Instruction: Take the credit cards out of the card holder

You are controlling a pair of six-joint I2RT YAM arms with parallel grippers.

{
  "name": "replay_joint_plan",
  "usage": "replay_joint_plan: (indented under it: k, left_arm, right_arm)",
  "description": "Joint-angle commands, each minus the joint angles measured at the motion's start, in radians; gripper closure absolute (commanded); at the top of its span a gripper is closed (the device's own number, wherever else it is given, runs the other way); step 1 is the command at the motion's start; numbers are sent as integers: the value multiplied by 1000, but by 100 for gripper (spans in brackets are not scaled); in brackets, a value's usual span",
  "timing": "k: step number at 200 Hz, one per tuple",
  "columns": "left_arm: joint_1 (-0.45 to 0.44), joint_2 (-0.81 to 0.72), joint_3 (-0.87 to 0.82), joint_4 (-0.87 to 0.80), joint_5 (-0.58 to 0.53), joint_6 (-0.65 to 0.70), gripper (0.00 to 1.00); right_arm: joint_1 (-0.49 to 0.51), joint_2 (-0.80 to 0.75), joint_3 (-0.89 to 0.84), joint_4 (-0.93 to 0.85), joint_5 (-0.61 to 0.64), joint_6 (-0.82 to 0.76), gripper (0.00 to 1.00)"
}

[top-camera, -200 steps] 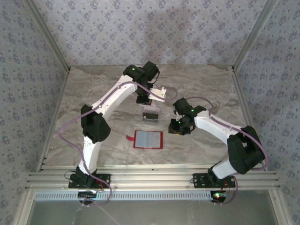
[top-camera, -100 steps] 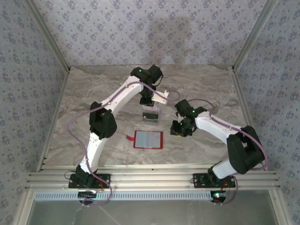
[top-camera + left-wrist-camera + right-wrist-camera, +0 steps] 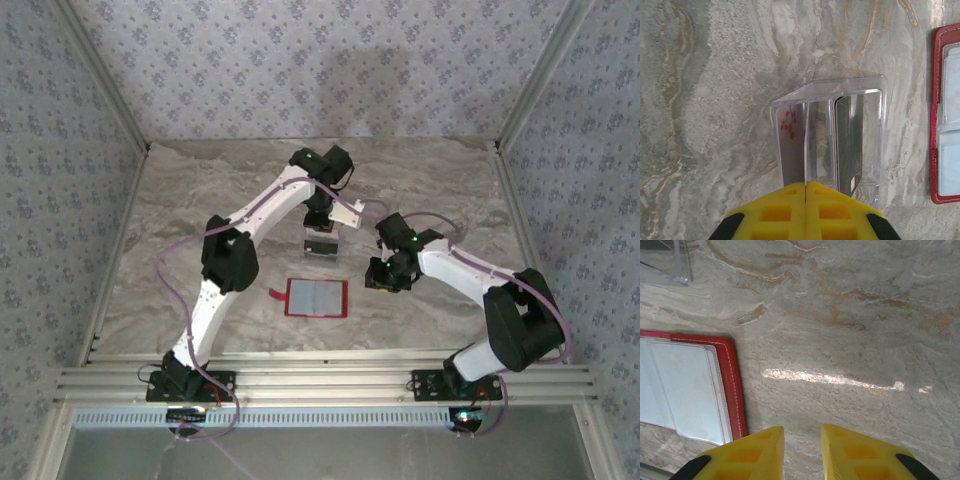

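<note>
The red card holder [image 3: 317, 297] lies open and flat on the table, its pale window panel [image 3: 680, 385] facing up. My left gripper [image 3: 805, 186] is shut on a thin credit card [image 3: 805, 145] seen edge-on. It hangs over a clear plastic box [image 3: 322, 244] behind the holder. A pale card with red flowers [image 3: 789, 145] stands in the box, and a dark card [image 3: 849, 140] stands in another slot. My right gripper [image 3: 802, 440] is open and empty, low over bare table just right of the holder's red edge [image 3: 733, 385].
The clear box [image 3: 875, 130] has thin upright dividers and stands a short way from the holder [image 3: 942, 115]. Patterned walls and metal frame rails enclose the marble table [image 3: 200, 200]. Both arm bases sit at the near edge.
The left arm has lowered its gripper toward the clear box. The right gripper has stayed almost still beside the holder.
</note>
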Motion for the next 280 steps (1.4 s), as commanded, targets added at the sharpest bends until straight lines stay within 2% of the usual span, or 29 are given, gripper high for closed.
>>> replay_joint_plan:
  k: [1,53,96,133,165,198,227,280]
  left_arm:
    - [-11,22,28,-31,6,13,100]
    - [-12,19,24,70,-86,-9,73]
    - [-11,-19,25,132,-101,-43,71]
    - [-10,-70,9,171,-88,-137,72]
    - [-10,-162,-89,239,-59,-296,75]
    - [-10,-325,-340,404,-24,-491,75]
    - [-9,-466,-556,543,-44,-702,75]
    - [23,-661,-832,686,2,-1075,74]
  right_arm:
    - [-11,-21,-14,-1,-11,-13,73]
    - [-12,-23,-13,-1,-12,-13,73]
    - [-13,-28,-16,13,-6,-9,73]
    - [-10,-24,-13,17,-10,-3,73]
    - [-1,-10,-1,48,-15,-1,73]
    - [17,19,20,62,-23,2,73]
    - [44,59,43,80,-38,8,73]
    - [97,141,87,114,-61,25,81]
